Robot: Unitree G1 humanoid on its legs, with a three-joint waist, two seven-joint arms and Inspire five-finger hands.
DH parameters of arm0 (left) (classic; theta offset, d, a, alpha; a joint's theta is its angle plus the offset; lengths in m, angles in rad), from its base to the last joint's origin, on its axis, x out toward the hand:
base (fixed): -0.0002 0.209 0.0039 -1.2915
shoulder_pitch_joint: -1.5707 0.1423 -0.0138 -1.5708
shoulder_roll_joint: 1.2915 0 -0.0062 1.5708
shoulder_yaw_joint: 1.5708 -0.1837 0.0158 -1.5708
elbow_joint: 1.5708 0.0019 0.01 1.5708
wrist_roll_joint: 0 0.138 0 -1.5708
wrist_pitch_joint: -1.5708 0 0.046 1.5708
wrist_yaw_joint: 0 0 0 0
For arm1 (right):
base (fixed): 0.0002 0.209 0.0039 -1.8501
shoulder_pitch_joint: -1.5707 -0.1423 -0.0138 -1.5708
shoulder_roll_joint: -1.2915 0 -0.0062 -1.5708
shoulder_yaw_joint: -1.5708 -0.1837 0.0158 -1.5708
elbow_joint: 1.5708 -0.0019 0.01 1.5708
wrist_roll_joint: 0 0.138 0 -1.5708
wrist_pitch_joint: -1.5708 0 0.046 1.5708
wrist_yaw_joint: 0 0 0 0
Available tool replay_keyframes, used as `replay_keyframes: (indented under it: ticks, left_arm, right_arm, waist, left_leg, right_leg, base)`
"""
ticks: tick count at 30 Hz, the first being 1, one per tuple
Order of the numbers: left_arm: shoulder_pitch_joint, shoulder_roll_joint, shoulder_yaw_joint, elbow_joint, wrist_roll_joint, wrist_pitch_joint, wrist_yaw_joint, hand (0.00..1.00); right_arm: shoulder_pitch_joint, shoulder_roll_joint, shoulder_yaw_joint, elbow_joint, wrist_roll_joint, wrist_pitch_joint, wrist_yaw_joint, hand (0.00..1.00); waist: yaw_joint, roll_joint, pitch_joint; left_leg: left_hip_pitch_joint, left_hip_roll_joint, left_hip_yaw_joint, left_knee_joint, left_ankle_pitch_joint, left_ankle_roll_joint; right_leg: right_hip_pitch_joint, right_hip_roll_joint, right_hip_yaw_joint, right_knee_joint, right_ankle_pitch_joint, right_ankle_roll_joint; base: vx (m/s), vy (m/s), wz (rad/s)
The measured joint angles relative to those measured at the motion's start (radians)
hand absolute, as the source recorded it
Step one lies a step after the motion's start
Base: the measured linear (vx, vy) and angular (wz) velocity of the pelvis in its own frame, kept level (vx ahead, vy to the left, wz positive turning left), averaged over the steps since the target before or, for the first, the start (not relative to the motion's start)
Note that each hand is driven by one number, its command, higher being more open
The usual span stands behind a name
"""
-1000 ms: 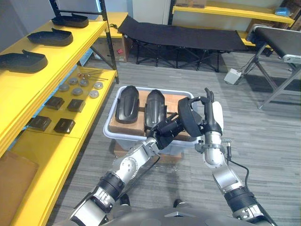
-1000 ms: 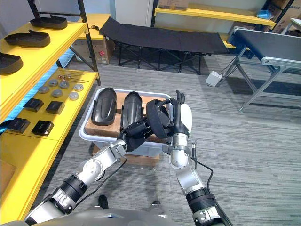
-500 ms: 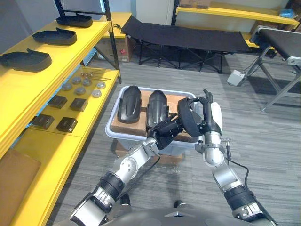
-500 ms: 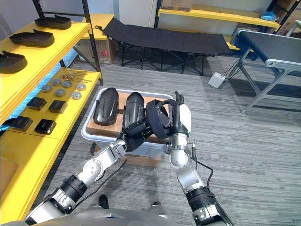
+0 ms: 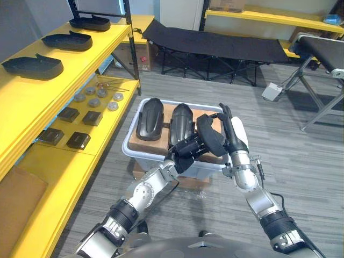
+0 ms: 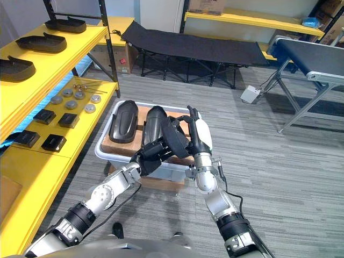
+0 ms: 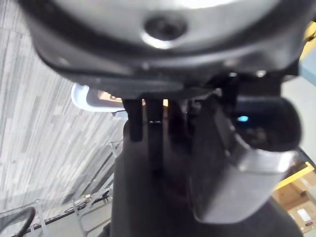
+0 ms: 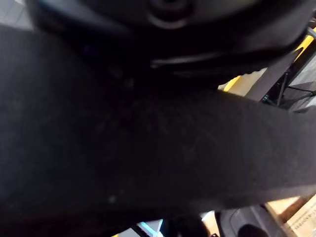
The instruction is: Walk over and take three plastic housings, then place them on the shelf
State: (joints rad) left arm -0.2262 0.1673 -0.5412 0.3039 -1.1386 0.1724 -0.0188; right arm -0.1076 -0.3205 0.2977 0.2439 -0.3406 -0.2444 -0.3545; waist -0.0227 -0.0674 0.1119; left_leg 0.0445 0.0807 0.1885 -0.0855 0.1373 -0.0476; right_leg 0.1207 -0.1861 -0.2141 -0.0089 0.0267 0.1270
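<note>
A black plastic housing [image 5: 210, 137] hangs tilted over the right end of a pale bin [image 5: 130, 152], held between both hands. My left hand [image 5: 185, 150] grips its lower end from below, fingers curled. My right hand [image 5: 235, 137], with a white cover on its back, backs it from the right, fingers stretched straight past it, only the thumb reaching its upper end. The right wrist view has that housing [image 8: 148, 148] right against the camera. Two more housings [image 5: 149, 118] [image 5: 180, 122] lie side by side on cardboard in the bin. The yellow shelf [image 5: 80, 64] stands to the left.
Three black housings [image 5: 33, 65] [image 5: 67, 41] [image 5: 90, 22] rest on the upper shelf board. The lower board carries small black boxes [image 5: 78, 140] and metal discs [image 5: 94, 102]. A black cot [image 5: 215, 45] and a conveyor [image 5: 322, 51] stand beyond, with grey floor to the right.
The held housing has tipped lower and moved slightly left over the bin, both hands going with it. The whole picture has also shifted a little.
</note>
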Motion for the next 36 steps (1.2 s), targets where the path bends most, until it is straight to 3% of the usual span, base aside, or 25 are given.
replay_keyframes:
  ticks: [14,24,28,31,32,34,36]
  left_arm:
    - [0.004,0.006,0.002,0.003,-0.154,-0.112,0.007,0.0]
    - [0.005,0.006,-0.027,0.003,-0.435,-0.179,0.004,0.0]
    - [0.006,0.006,-0.044,0.004,-0.47,-0.201,0.004,0.0]
    - [0.005,0.0,-0.048,0.011,-0.468,-0.225,0.007,0.0]
    - [-0.006,-0.008,-0.048,0.024,-0.465,-0.239,0.008,0.0]
    - [-0.057,-0.008,-0.04,0.061,-0.462,-0.264,0.009,0.0]
    - [-0.166,-0.008,-0.035,0.127,-0.459,-0.281,0.01,0.0]
  right_arm:
    - [-0.115,-0.001,0.095,-0.002,-0.047,-0.026,0.004,1.0]
    - [-0.193,-0.06,0.148,-0.014,-0.087,-0.046,0.122,1.0]
    - [-0.214,-0.079,0.166,-0.02,-0.115,-0.046,0.141,1.0]
    - [-0.251,-0.074,0.189,-0.004,-0.141,-0.044,0.146,1.0]
    - [-0.281,-0.068,0.197,0.015,-0.171,-0.036,0.145,1.0]
    - [-0.357,-0.061,0.205,0.057,-0.212,-0.018,0.145,1.0]
    - [-0.473,-0.06,0.205,0.122,-0.242,-0.002,0.138,1.0]
  waist:
    - [0.024,-0.003,-0.002]
    - [0.028,-0.008,-0.001]
    - [0.027,-0.018,0.0]
    - [0.026,-0.035,0.01]
    - [0.025,-0.052,0.02]
    - [0.029,-0.089,0.063]
    - [0.049,-0.11,0.162]
  left_leg:
    - [-0.003,-0.001,-0.009,0.001,0.0,0.0]
    - [-0.002,0.0,-0.015,0.001,-0.001,-0.001]
    - [0.0,0.001,-0.012,0.001,-0.001,-0.002]
    - [-0.004,0.006,-0.002,0.002,-0.003,-0.006]
    - [-0.033,0.015,-0.003,0.026,-0.014,-0.016]
    - [-0.12,0.04,-0.005,0.124,-0.046,-0.022]
    - [-0.214,0.076,-0.02,0.243,-0.079,-0.024]
  right_leg:
    - [0.006,0.002,-0.009,-0.009,0.001,-0.001]
    - [0.011,0.003,-0.015,-0.009,0.0,-0.001]
    - [0.011,0.004,-0.011,-0.009,0.0,-0.001]
    - [-0.005,0.007,0.001,0.004,-0.001,-0.004]
    - [-0.035,0.011,0.002,0.031,-0.008,-0.012]
    - [-0.101,0.023,0.012,0.079,-0.024,-0.029]
    - [-0.166,0.044,0.019,0.137,-0.033,-0.037]
  base:
    - [0.0,0.001,0.01]
    - [0.0,0.0,0.01]
    - [0.0,0.0,-0.01]
    - [-0.01,-0.001,-0.09]
    - [-0.07,-0.013,-0.05]
    - [-0.12,-0.034,-0.06]
    - [-0.21,-0.059,-0.04]
